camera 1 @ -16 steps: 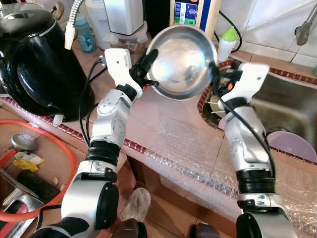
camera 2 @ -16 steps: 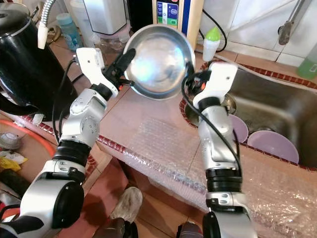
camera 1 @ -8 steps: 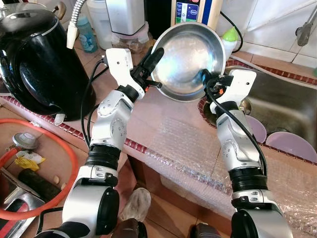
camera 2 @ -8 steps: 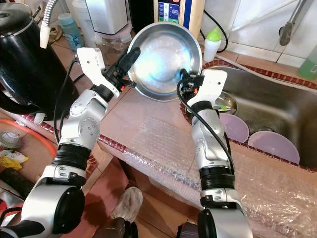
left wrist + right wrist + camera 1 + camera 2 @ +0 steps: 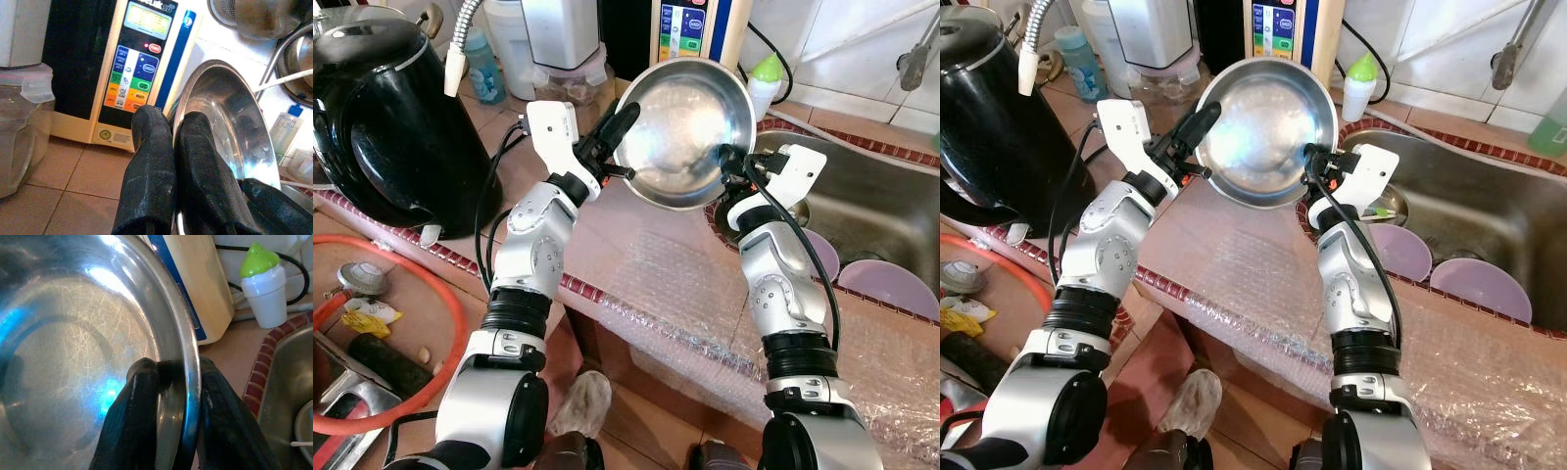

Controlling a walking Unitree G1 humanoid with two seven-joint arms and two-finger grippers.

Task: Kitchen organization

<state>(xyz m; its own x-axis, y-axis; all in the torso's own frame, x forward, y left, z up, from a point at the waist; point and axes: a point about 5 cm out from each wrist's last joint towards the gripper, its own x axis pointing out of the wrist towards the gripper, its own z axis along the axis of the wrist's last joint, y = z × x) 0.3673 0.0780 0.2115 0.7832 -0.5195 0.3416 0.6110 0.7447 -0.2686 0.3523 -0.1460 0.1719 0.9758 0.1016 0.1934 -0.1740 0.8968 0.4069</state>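
Observation:
A shiny steel bowl [image 5: 683,132] is held up above the tiled counter, tilted with its hollow facing me. My left gripper [image 5: 621,119] is shut on its left rim, the rim pinched between the two black fingers [image 5: 146,147]. My right gripper [image 5: 728,157] is shut on the right rim, with one finger [image 5: 142,401] inside the bowl and the other outside. The same bowl [image 5: 83,347] shows scratched and bright in the right wrist view. Both arms reach up from below.
A big black kettle [image 5: 382,117] stands at the left. A water purifier [image 5: 690,24] and a green-capped white bottle [image 5: 764,78] stand behind the bowl. The steel sink [image 5: 891,211] at right holds purple plates [image 5: 891,284]. Bubble wrap [image 5: 675,284] covers the counter front.
My right wrist has drawn in leftward and lower beside the bowl's right rim. The bowl has shifted slightly right and down; the left gripper keeps its hold.

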